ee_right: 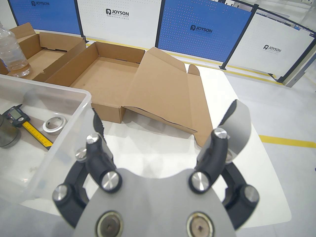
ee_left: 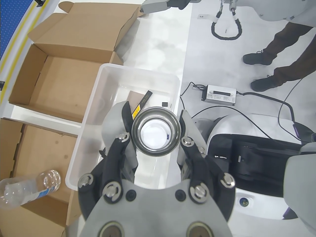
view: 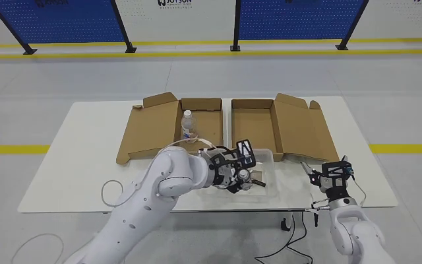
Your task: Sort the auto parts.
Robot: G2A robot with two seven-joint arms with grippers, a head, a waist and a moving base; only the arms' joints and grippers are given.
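Left gripper, jaws tight on metal ring, over bin

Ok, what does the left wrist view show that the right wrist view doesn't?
Left wrist view only: the left tool shut on a large metal ring, held above the clear bin, and a power adapter with cables on the floor. Right wrist view only: a smaller silver ring lying flat in the bin. Both: the clear bin, the caliper inside it, the two open cardboard boxes, and the plastic bottle in one box.
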